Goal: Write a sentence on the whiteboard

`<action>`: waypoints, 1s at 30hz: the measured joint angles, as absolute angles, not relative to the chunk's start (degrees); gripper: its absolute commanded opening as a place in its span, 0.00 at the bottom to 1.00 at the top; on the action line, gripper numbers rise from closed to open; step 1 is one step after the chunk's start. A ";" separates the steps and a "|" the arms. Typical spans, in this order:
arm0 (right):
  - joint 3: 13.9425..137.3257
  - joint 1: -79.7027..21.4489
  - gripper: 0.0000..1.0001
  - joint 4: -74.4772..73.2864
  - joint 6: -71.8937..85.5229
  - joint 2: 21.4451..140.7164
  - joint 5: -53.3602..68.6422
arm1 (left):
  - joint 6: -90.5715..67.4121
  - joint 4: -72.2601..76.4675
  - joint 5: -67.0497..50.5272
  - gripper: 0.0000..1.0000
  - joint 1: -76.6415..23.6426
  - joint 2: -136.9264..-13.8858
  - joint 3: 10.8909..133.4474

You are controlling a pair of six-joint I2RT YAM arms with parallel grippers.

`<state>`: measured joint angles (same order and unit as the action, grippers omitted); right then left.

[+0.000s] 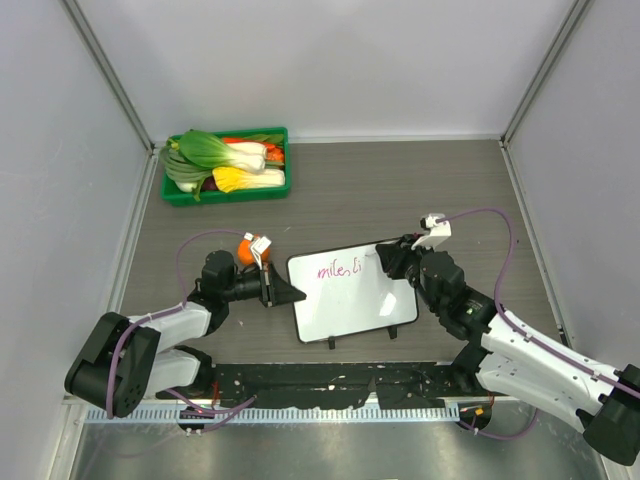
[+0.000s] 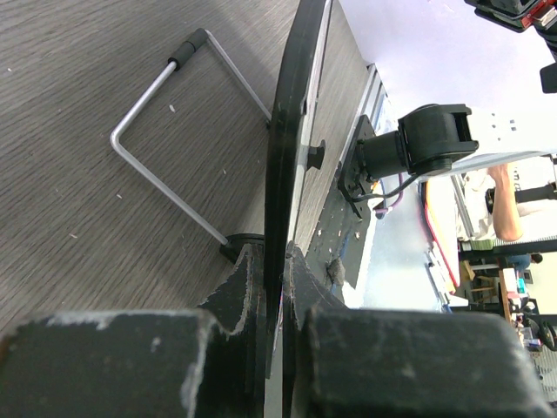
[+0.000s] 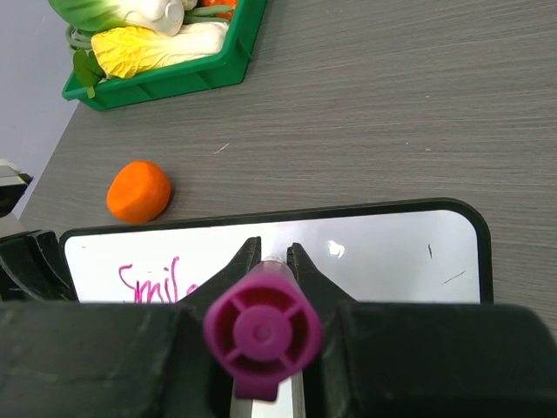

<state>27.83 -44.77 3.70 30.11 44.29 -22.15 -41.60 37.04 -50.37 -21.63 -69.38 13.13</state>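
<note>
The whiteboard (image 1: 355, 300) lies in the middle of the table, white with a thin black frame. Magenta script (image 1: 338, 268) runs along its top left, reading about "Smile, li". My left gripper (image 1: 291, 292) is shut on the board's left edge; in the left wrist view the black frame (image 2: 287, 157) runs edge-on between my fingers. My right gripper (image 1: 385, 257) is shut on a magenta marker (image 3: 263, 331) and holds it nearly level, tip on the board (image 3: 383, 261), just right of the script (image 3: 157, 283). The marker's tip is hidden.
A green tray (image 1: 228, 167) of vegetables stands at the back left. An orange ball (image 1: 246, 252) lies just left of the board's top edge; in the right wrist view (image 3: 139, 192), beyond that edge's left part. The board's wire stand (image 2: 161, 131) shows behind it.
</note>
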 measured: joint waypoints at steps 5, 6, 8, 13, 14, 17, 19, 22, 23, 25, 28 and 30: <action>27.83 -44.77 0.00 3.62 30.13 44.29 -21.28 | -41.60 37.04 -50.37 0.00 -21.63 -69.36 13.13; 27.83 -44.77 0.01 3.53 30.13 44.29 -21.06 | -41.60 37.04 -50.37 0.00 -21.63 -69.36 13.13; 27.79 -44.77 0.01 3.33 30.13 44.27 -20.73 | -41.60 37.01 -50.37 0.00 -21.63 -69.36 13.13; 27.44 -44.77 0.01 2.57 30.22 43.83 -19.46 | -41.60 37.01 -50.35 0.00 -21.63 -69.36 13.13; 27.40 -44.77 0.01 2.39 30.28 43.75 -19.22 | -41.60 37.01 -50.35 0.00 -21.63 -69.36 13.13; 27.20 -44.77 0.01 1.87 30.35 43.42 -18.63 | -41.60 37.01 -50.35 0.00 -21.63 -69.36 13.13; 27.07 -44.77 0.01 0.93 30.41 42.92 -18.17 | -41.63 37.01 -50.35 0.00 -21.63 -69.36 13.13; 26.92 -44.77 0.01 -0.14 30.48 42.37 -17.65 | -41.60 37.01 -50.35 0.00 -21.63 -69.36 13.13; 26.74 -44.77 0.01 -0.32 30.55 42.15 -17.50 | -41.63 37.01 -50.35 0.00 -21.63 -69.36 13.13; 26.46 -44.77 0.01 -1.02 30.74 41.58 -17.06 | -41.63 37.01 -50.35 0.00 -21.63 -69.36 13.13; 26.30 -44.77 0.01 -2.09 31.05 41.10 -16.49 | -41.63 37.01 -50.35 0.00 -21.63 -69.36 13.13; 26.15 -44.77 0.01 -2.39 31.38 40.91 -16.10 | -41.60 37.01 -50.35 0.00 -21.63 -69.36 13.13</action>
